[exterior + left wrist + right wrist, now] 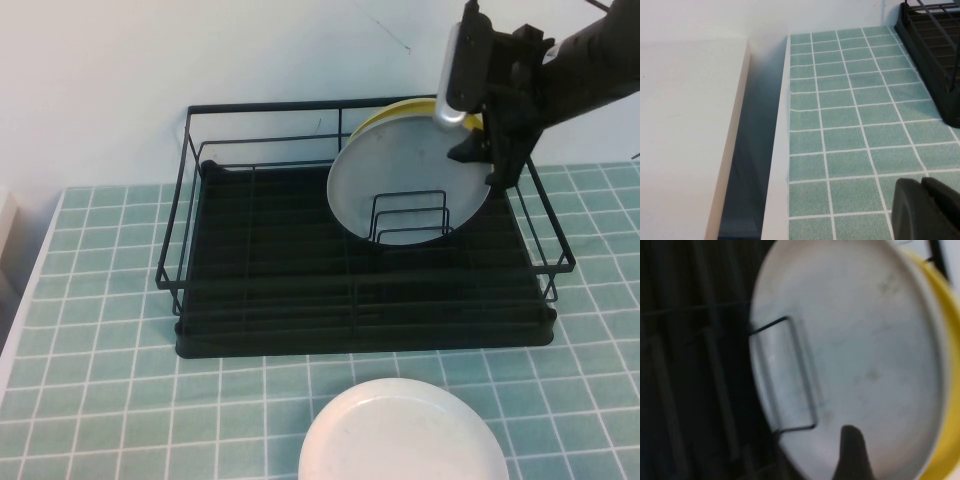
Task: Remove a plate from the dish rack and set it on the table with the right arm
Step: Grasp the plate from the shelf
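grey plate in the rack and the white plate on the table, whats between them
In the high view, between the grey plate and the white plate lie the dish rack's wire dividers, ribbed base and front rail, then bare table tiles.

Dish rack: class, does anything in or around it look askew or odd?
Nothing stands out. The grey plate leans on the yellow plate in the dish rack; right claw at its rim; left claw aside.

Grey plate [400, 185], yellow plate [400, 108], seemingly black rack [300, 290].
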Controlling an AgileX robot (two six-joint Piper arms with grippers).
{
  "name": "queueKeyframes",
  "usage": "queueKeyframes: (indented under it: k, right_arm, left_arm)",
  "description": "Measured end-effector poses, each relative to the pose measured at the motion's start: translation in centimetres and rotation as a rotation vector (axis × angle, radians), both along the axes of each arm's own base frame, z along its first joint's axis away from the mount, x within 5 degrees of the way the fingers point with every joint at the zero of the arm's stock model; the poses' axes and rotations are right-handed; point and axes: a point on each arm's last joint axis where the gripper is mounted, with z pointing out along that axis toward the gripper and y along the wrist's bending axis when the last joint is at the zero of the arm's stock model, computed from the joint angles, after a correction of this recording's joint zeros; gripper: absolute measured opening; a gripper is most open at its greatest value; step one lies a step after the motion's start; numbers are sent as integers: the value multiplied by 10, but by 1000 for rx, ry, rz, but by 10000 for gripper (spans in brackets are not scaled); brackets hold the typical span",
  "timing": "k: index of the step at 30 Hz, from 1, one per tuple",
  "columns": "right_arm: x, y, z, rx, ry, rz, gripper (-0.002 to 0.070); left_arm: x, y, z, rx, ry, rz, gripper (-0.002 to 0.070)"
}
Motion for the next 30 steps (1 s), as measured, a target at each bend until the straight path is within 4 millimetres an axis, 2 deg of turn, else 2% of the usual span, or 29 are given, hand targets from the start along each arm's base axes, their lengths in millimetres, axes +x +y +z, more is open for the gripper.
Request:
queueKeyframes:
  k: [8,16,23,26,29,30]
  right_arm:
    - [17,5,-6,6,-60,-12,443]
    - [26,8,-26,-12,-40,-7,442]
    - [33,10,-35,-9,-60,-17,426]
    - [35,10,-34,-2,-88,-27,351]
    - [36,10,-35,1,-91,-32,195]
    - [36,10,-35,12,-87,-43,118]
  left_arm:
    - [0,0,0,0,0,0,-3]
    - [0,0,0,0,0,0,-3]
    - [0,0,0,0,-2,0,-3]
    - [0,0,0,0,-2,0,-3]
    - [0,0,0,0,-2,0,-3]
    - [0,0,0,0,-2,0,-3]
